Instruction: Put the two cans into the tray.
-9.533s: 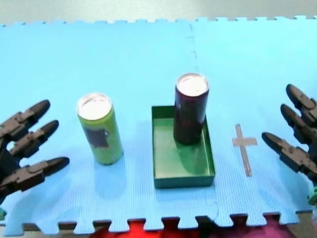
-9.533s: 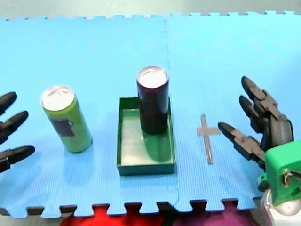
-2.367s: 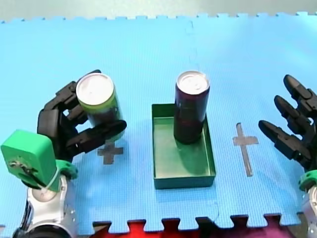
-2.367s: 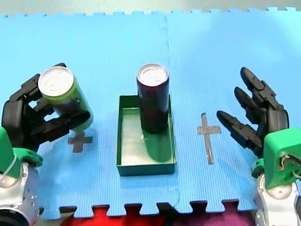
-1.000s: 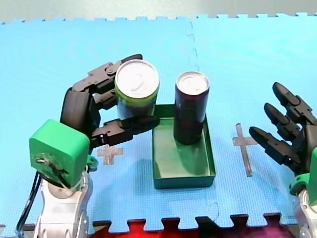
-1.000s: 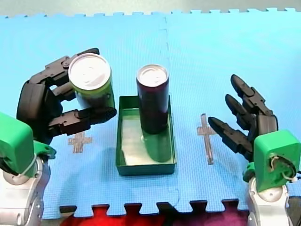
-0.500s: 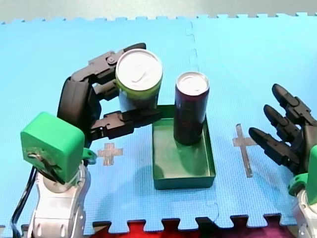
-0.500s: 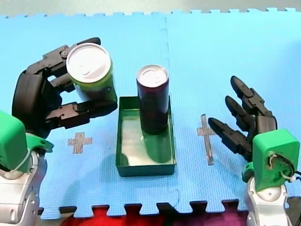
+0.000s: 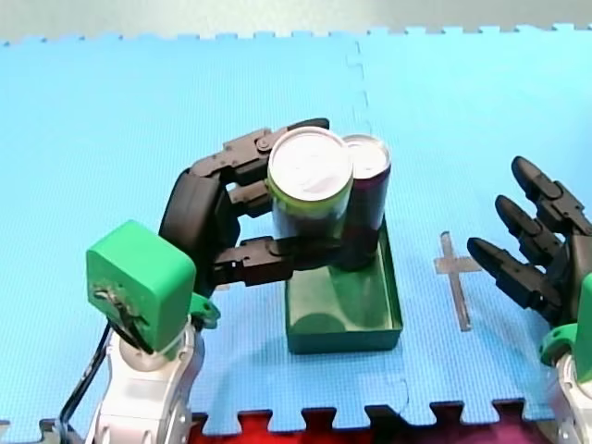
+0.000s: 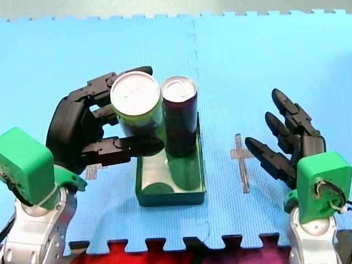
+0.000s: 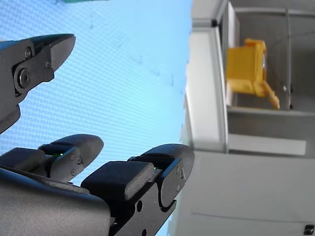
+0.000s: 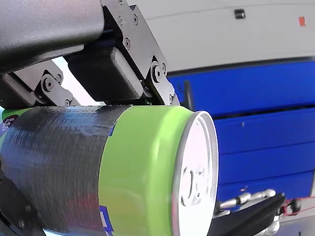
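Gripping the green can point(image 9: 310, 176), the left hand point(image 9: 227, 231) holds it clear of the blue mat point(image 9: 139, 102), thumb across the near side of the body and the other fingers wrapped round the far side. The can's long axis stands close to upright, silver lid and pull-tab facing up. It hangs over the left wall of the green tray point(image 9: 344, 340), just beside the dark can point(image 9: 372, 208); whether the two touch cannot be told. The dark can stands upright at the tray's far end.

The tray's long side runs away from the robot. Its near half is bare floor, with a round shadow falling in the near-left corner. The near wall lies close to the mat's jigsaw edge, while wide bare mat stretches beyond the tray and to the left. A grey tape cross point(image 9: 456, 276) lies on the mat between the tray and the right hand point(image 9: 536, 254), which holds nothing, its fingers uncurled, above the mat, well apart from both cans.

The second wrist view gives the green can's side point(image 12: 138, 167): a dark band round the body, bright green near the lid, with the fingers point(image 12: 108, 73) pressed on the band. The can's base is hidden behind the thumb in the head views. The first wrist view looks along dark fingers point(image 11: 147, 169) over the mat to a yellow object point(image 11: 248, 69) beyond its edge.
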Robot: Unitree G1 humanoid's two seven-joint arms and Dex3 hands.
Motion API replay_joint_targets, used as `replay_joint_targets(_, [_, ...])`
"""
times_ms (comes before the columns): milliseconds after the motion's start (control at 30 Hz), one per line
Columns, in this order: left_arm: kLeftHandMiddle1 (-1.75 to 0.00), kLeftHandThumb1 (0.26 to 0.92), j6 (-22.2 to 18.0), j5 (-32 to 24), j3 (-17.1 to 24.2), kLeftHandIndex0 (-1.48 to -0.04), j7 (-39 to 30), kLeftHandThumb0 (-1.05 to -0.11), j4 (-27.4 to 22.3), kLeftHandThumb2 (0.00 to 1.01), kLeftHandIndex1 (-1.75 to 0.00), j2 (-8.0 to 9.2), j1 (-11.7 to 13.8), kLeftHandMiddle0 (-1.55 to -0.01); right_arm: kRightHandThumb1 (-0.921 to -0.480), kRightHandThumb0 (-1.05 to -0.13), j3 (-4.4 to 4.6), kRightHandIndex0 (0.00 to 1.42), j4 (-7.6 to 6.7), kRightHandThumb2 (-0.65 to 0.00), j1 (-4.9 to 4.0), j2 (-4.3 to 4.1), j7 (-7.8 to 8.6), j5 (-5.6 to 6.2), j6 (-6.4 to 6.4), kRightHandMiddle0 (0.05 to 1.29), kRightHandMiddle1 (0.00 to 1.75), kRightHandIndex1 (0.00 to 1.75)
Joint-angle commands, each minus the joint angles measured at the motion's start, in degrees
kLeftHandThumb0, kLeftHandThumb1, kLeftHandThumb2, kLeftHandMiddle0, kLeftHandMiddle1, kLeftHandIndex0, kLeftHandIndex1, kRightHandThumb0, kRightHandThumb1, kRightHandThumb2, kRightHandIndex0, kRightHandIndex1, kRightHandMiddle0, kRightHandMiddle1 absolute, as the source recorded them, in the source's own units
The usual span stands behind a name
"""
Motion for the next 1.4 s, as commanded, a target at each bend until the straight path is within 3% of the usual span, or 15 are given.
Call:
replay_joint_targets(0, [0.0, 0.715, -0.4, 0.3, -0.2, -1.24, 0.6, -0.394, -0.2, 0.0, 0.0, -0.2, 0.0, -1.39, -0.707, -0.721, -0.15, 0.6, -0.48, 0.0, 0.22, -0.41, -0.13, 0.13, -0.16, 0.58, 0.0, 0.0])
replay_joint_targets(567, [0.0, 0.711, 0.8, 0.4, -1.2, -1.24, 1.5, -0.399, 0.2, 0.0, 0.0, -1.58, 1.4, -1.39, -0.703, -0.716, -0.19, 0.6, -1.91, 0.0, 0.69, -0.63, -0.55, -0.07, 0.64, 0.58, 0.0, 0.0])
replay_joint_targets(967, [0.0, 0.709, -1.9, -0.4, -0.5, -1.24, 0.3, -0.404, 5.5, 0.0, 0.0, -1.47, 0.6, -1.39, -0.701, -0.716, 0.17, 0.6, -5.46, 0.0, 2.08, -0.42, -0.72, -0.13, 2.32, 0.57, 0.0, 0.0])
replay_joint_targets(1200, [0.0, 0.707, -3.6, 0.3, -0.2, -1.24, 0.5, -0.408, 7.8, 0.0, 0.0, -1.05, 0.2, -1.39, -0.7, -0.716, 0.8, 0.59, -9.52, 0.0, 3.72, 0.03, -1.22, -0.56, 3.91, 0.57, 0.0, 0.0])
replay_joint_targets(1367, [0.0, 0.706, -4.6, 0.2, 0.1, -1.24, 0.0, -0.412, 9.2, 0.0, 0.0, -0.85, -0.2, -1.39, -0.698, -0.713, 1.0, 0.59, -11.07, 0.0, 4.46, 0.14, -1.25, -0.54, 4.47, 0.57, 0.0, 0.0])
